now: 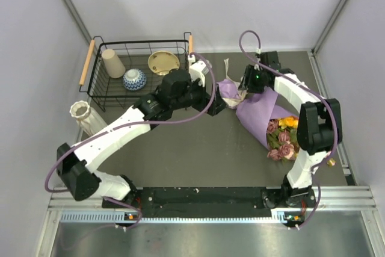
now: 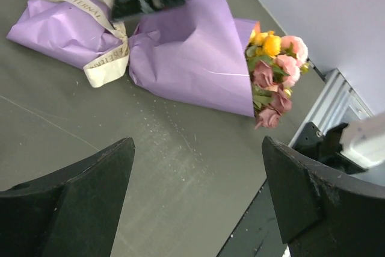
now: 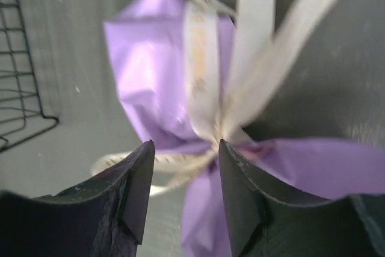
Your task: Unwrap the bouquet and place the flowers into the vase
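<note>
So the bouquet (image 1: 260, 115) lay right-of-centre on the surface (image 1: 198, 148), with the vase (image 1: 81, 115) way off at the left edge. The left gripper (image 2: 198, 148) gaped wide over bare surface; the right gripper (image 3: 186, 148) sat half apart, straddling the ribbon (image 3: 201, 76) knot.

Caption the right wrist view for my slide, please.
Right gripper, jaws apart, at the cream ribbon knot of the lilac-paper bouquet.

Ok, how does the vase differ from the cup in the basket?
The vase is ribbed with a wavy rim; the cup is plain and smooth. The vase sits on the table outside the wire basket; the cup is inside it. Both are pale.
</note>
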`<action>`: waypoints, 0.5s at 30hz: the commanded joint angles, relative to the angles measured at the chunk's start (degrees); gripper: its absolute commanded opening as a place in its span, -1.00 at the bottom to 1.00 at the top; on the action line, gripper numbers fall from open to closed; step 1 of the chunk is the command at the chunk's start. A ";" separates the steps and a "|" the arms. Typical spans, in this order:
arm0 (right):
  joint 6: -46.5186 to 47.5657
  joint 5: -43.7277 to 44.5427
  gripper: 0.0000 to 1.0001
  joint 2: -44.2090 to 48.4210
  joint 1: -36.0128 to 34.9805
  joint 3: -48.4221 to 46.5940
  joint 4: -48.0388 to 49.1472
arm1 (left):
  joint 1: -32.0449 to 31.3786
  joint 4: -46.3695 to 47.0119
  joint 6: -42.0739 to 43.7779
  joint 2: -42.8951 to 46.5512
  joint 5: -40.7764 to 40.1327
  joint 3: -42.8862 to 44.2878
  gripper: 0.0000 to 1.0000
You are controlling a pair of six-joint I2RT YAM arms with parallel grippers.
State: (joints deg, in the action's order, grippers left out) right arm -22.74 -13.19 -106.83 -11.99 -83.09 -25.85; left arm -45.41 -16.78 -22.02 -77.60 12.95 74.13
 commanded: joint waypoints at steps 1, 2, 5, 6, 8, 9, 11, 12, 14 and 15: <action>-1.78 -0.88 -0.07 11.63 1.00 13.35 8.44 | -0.12 6.05 -2.50 -5.79 -4.60 3.38 0.84; -1.69 -0.09 -0.10 12.60 1.09 15.04 8.97 | -0.03 6.23 -3.28 -7.46 -4.69 4.52 0.84; -2.22 -0.60 -0.15 15.68 1.09 20.31 10.55 | 0.41 5.97 -6.09 -14.75 -6.35 10.32 0.82; -2.57 -0.78 -0.15 16.81 1.09 21.90 12.29 | 0.84 5.88 -6.80 -16.60 -6.27 13.47 0.81; -4.23 -1.66 -0.15 20.23 1.00 26.91 14.76 | 1.20 6.05 -7.59 -22.31 -5.31 16.82 0.79; -4.68 -2.01 -0.15 21.12 1.09 28.49 15.64 | 1.46 5.79 -7.60 -24.33 -4.96 20.49 0.78; -5.47 -3.06 -0.14 24.01 1.09 32.36 17.84 | 1.81 3.95 -8.30 -29.96 -4.17 24.03 0.72; -5.47 -3.33 -0.13 24.82 1.09 33.42 18.11 | 1.99 3.51 -8.48 -32.67 -3.73 26.40 0.65; -5.03 -4.73 -0.10 27.27 1.09 35.97 18.38 | 1.99 3.33 -8.21 -34.45 -3.55 27.29 0.63; -5.03 -4.65 -0.08 28.15 1.00 36.59 18.29 | 1.99 3.24 -7.95 -35.15 -4.42 27.47 0.63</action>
State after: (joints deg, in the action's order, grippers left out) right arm -26.92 -15.29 -83.74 -10.74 -49.28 -11.84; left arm -43.86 -13.50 -28.97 -110.24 8.73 98.24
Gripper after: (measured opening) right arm 0.445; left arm 0.820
